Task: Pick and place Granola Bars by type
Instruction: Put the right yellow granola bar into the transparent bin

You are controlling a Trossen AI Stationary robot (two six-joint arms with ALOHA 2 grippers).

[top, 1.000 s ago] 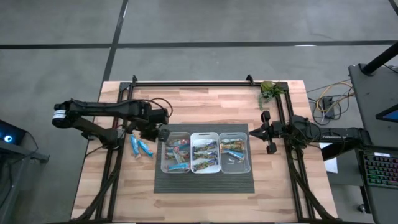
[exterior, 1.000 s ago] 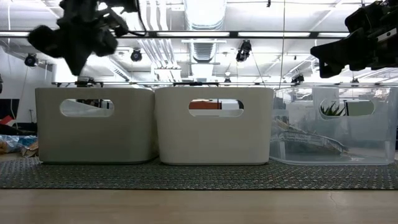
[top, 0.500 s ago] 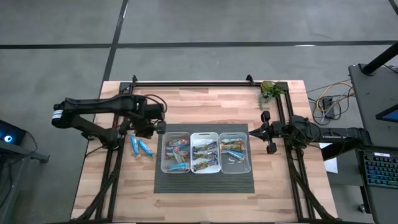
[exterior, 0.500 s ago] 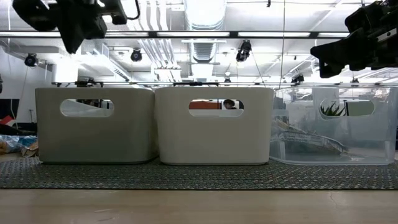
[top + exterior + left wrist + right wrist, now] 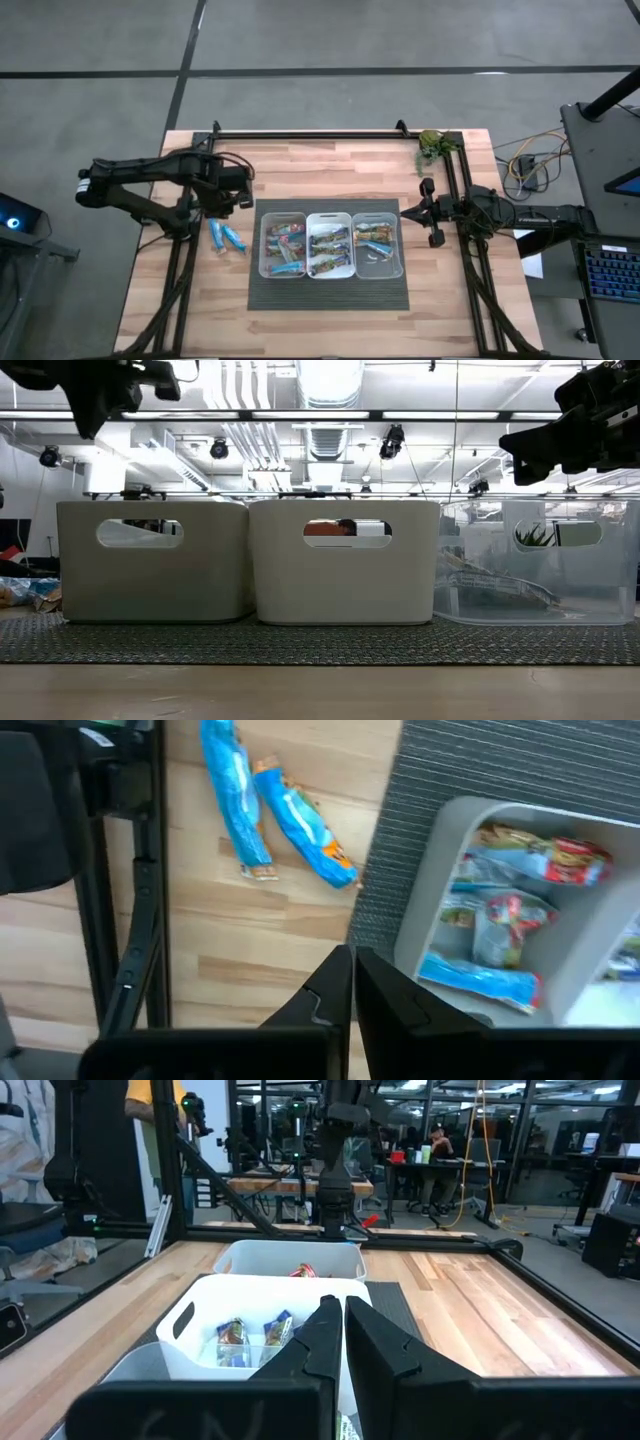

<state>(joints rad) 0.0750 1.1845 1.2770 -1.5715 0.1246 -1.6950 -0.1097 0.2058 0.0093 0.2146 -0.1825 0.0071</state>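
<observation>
Two blue granola bars (image 5: 224, 236) lie side by side on the bare wood left of the mat; the left wrist view shows them flat (image 5: 270, 810). More bars lie in the left bin (image 5: 284, 245), the middle bin (image 5: 330, 245) and the right bin (image 5: 378, 246). My left gripper (image 5: 237, 197) hangs shut and holds nothing. It points down above the table between the loose bars and the left bin (image 5: 430, 890), high up in the low view (image 5: 95, 400). My right gripper (image 5: 408, 211) waits shut and level, right of the bins (image 5: 343, 1330).
The three bins stand in a row on a dark ribbed mat (image 5: 330, 290). A green plant-like object (image 5: 432, 146) sits at the far right corner. Black frame rails (image 5: 185, 260) run along both sides of the table. Bare wood lies toward the near and far edges.
My left gripper has risen and drawn away from the left bin's far-left corner, toward the table's left and far edges. It has rolled about its own axis while staying shut. The bars and bins have kept their places.
</observation>
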